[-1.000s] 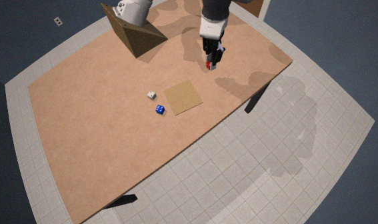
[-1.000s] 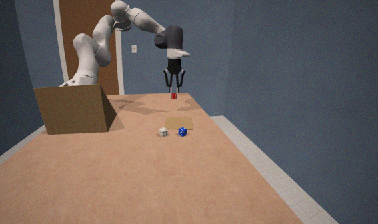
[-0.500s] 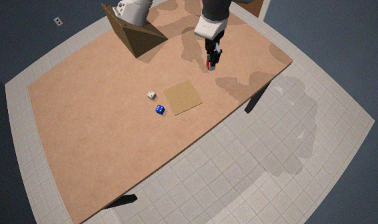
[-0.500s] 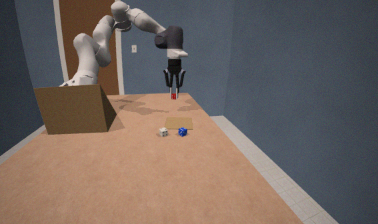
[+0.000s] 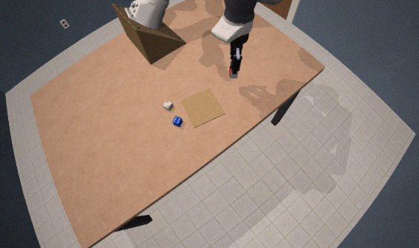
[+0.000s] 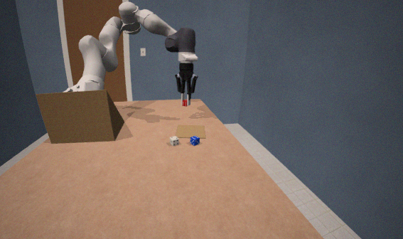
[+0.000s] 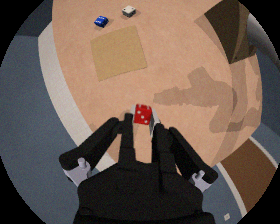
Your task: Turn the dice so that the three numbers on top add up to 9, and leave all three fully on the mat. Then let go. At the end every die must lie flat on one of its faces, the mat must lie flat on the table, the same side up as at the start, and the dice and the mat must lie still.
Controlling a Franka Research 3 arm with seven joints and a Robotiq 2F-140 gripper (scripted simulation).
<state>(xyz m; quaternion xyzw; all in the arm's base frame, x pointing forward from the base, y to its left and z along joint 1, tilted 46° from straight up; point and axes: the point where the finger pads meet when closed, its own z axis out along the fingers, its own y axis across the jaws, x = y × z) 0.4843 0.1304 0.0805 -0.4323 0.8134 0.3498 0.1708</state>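
My gripper (image 5: 233, 74) (image 6: 185, 101) (image 7: 143, 119) points down, shut on the red die (image 6: 185, 103) (image 7: 142, 114), held in the air above the table. White pips show on the die's face in the wrist view; its underside is hidden there. The tan mat (image 5: 203, 108) (image 6: 190, 131) (image 7: 119, 53) lies flat, apart from the gripper. The blue die (image 5: 177, 121) (image 6: 195, 141) (image 7: 101, 21) lies on the table beside the mat, six pips on top. The white die (image 5: 168, 105) (image 6: 174, 141) (image 7: 128, 11) lies near it, off the mat; its top number is too small to tell.
The brown wedge-shaped block (image 5: 160, 46) (image 6: 78, 117) (image 7: 231, 37) stands at the arm's base, to the left of the mat in the exterior view. The wooden table (image 5: 111, 147) (image 6: 149, 185) has an edge beyond the mat, with the tiled floor (image 5: 255, 177) below.
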